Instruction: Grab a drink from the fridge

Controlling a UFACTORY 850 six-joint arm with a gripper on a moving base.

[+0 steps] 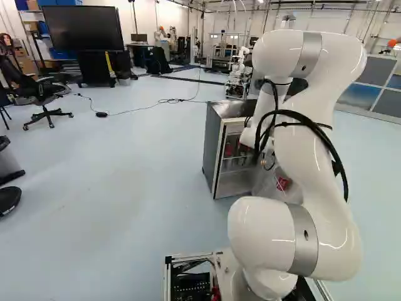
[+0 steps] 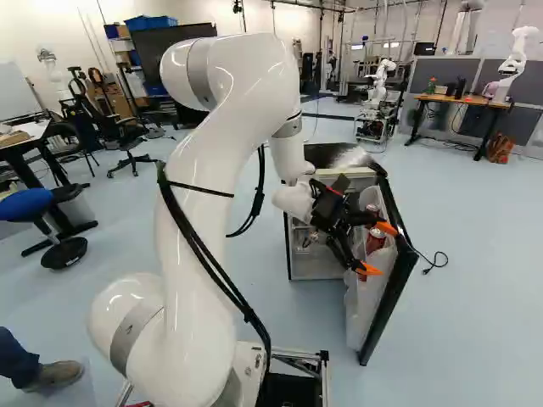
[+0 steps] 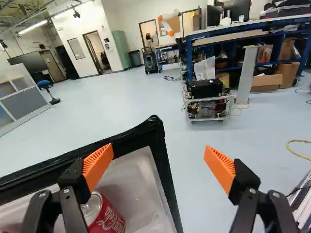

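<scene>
White flowing script stands on the side of a red can (image 3: 111, 219) inside the open fridge door (image 3: 156, 133). In the right base view that door lies at about four o'clock from the centre, and any print on its cans (image 2: 375, 241) is too small to read.

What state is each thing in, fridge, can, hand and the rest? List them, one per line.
Fridge: upright.
Fridge door: wide open.
Red can: standing in the fridge door, not gripped.
Hand: open, holding nothing.
Arm: reaching out to the fridge.
Large screen: dark.
</scene>
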